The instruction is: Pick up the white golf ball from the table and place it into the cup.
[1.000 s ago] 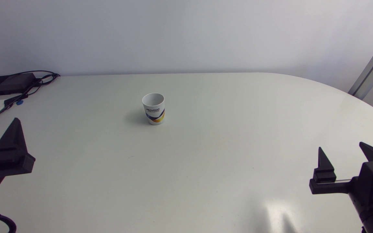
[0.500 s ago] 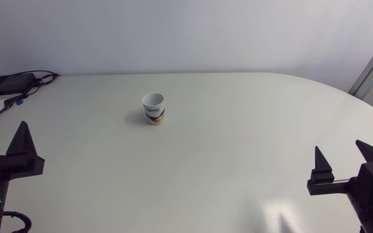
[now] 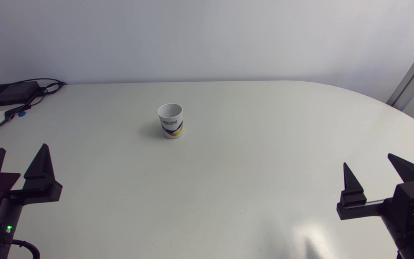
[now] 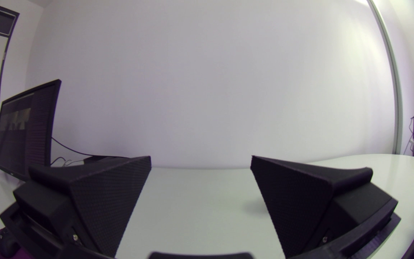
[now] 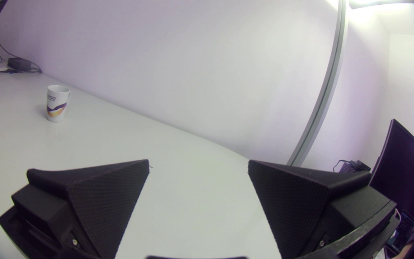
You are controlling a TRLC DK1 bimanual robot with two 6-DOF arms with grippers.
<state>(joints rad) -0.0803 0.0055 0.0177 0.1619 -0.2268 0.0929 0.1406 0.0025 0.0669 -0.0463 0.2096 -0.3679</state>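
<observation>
Head view sets the white cup with blue-and-orange print (image 3: 170, 120) upright on the pale grey desk (image 3: 228, 172), well apart from the black left tool (image 3: 22, 148) and black right tool (image 3: 368, 160), both spread wide, holding nothing; only the right wrist view shows what looks like its handle

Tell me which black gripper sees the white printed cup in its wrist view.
The right gripper: the white printed cup stands ahead of it. The wrist view of the left gripper shows no cup.
</observation>
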